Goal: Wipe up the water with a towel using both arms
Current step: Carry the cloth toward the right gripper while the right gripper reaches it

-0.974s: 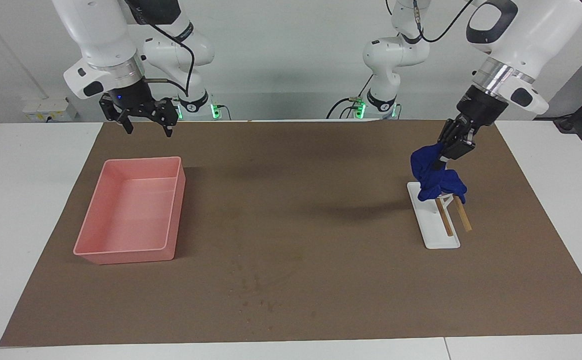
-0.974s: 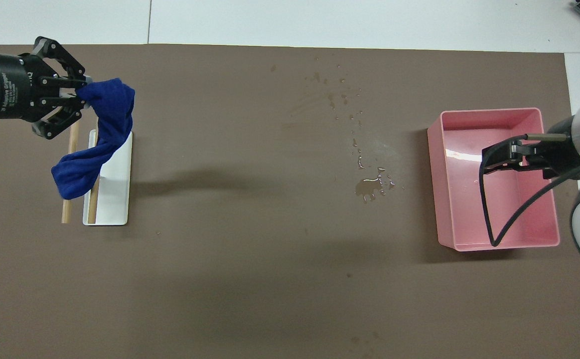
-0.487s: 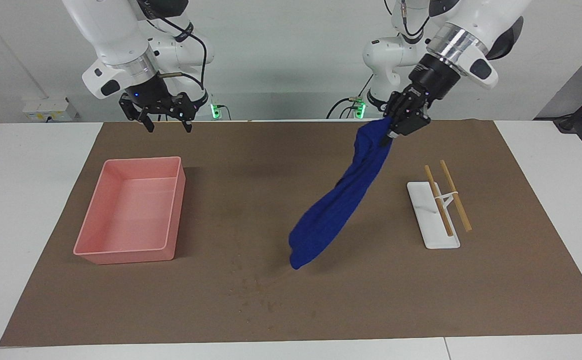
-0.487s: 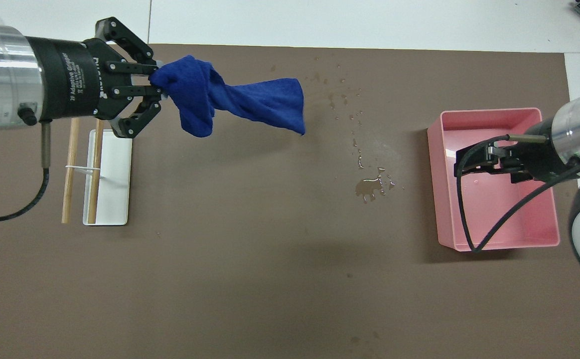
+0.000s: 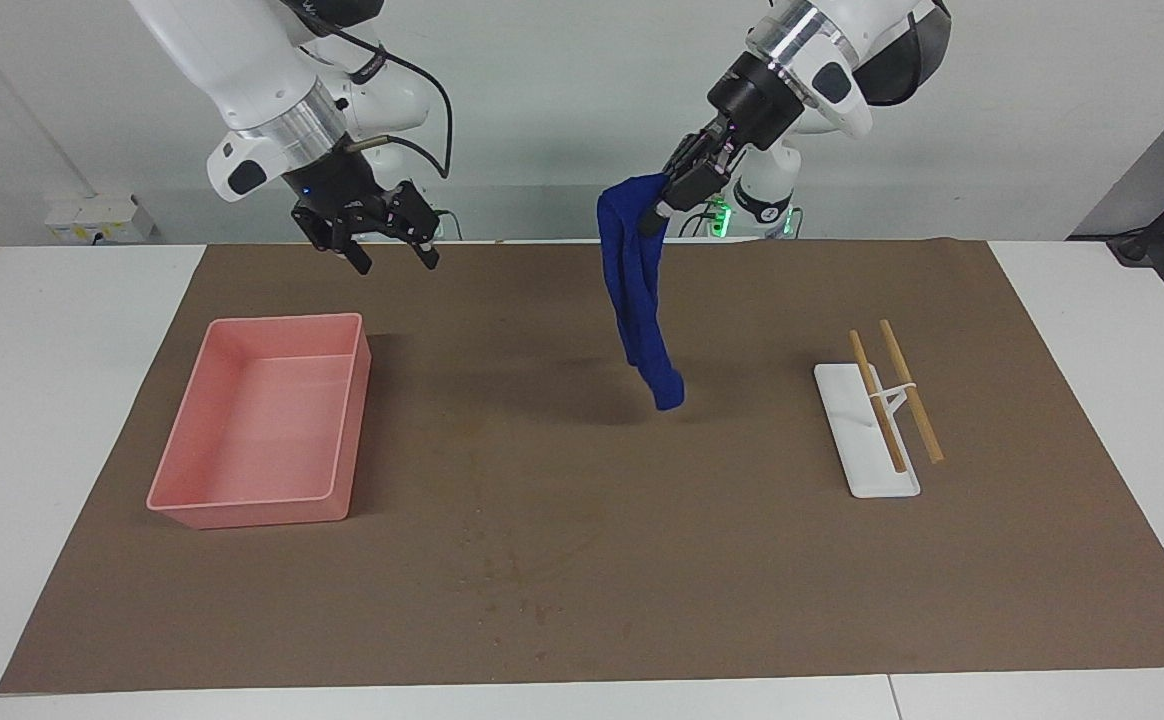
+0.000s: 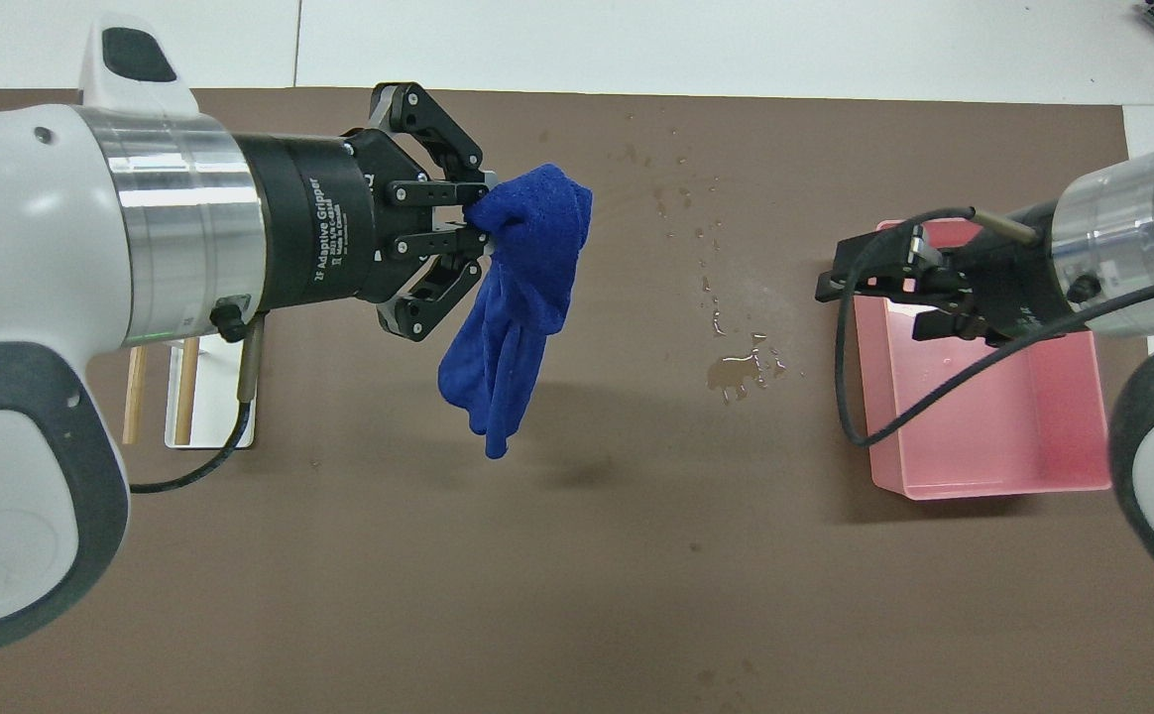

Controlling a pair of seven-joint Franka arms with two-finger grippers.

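My left gripper (image 5: 659, 210) is shut on the top of the royal-blue towel (image 5: 637, 290) and holds it high over the middle of the brown mat. The towel hangs down in a long fold with its lower end off the mat. In the overhead view the left gripper (image 6: 483, 213) and the towel (image 6: 522, 297) are beside the water. The water (image 6: 736, 372) is a small puddle with scattered drops on the mat, between the towel and the pink tray (image 6: 993, 426). My right gripper (image 5: 395, 262) is open and empty in the air, over the tray's edge (image 6: 830, 283).
The pink tray (image 5: 242, 505) lies toward the right arm's end of the table. A white stand with two wooden sticks (image 5: 877, 430) stands toward the left arm's end and shows partly under the left arm in the overhead view (image 6: 210, 397). The brown mat (image 5: 642, 600) covers most of the table.
My left gripper lifted the towel off the white stand and carried it up and toward the table's middle. The towel swung out and now hangs straight. My right gripper moved toward the middle.
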